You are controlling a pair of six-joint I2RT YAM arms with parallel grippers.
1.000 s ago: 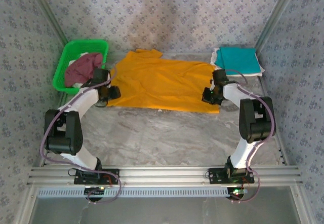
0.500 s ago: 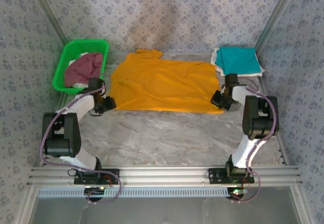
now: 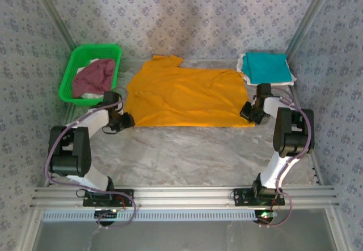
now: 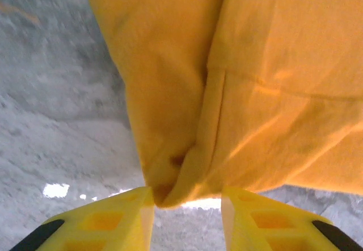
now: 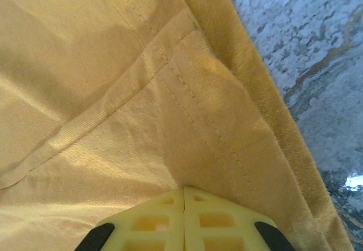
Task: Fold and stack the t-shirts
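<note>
Left gripper [image 3: 122, 120]: set low at the near-left corner of the orange-yellow t-shirt [image 3: 181, 95]. From the left wrist view the gripper [image 4: 186, 199] is seen with its yellow fingers [image 4: 122, 220] parted. A folded corner of the shirt [image 4: 255, 80] hangs into the gap, touching the inner edge of the left finger, while a bright slit is left before the other finger. No clamp on the cloth is seen.

Right gripper [image 3: 248, 113]: placed at the near-right corner of the same shirt. From the right wrist view the gripper [image 5: 184, 195] is seen with its fingers pressed together on the cloth [image 5: 113, 92], just beside a stitched hem that runs diagonally toward the marbled table [image 5: 295, 46].

Orange-yellow t-shirt: spread flat across the far middle of the table [image 3: 187, 149], between the two grippers. One sleeve is turned toward the far side and the near edge is drawn nearly straight.

Teal t-shirt [image 3: 264, 66]: folded, laid at the far right, well apart from the left arm and just beyond the right gripper.

White t-shirt [image 3: 291, 82]: noted as a pale edge under the teal one.

Maroon t-shirt [image 3: 93, 76]: bunched inside the green basket [image 3: 69, 75] at the far left, with pale cloth beneath it at the basket's near end.
</note>
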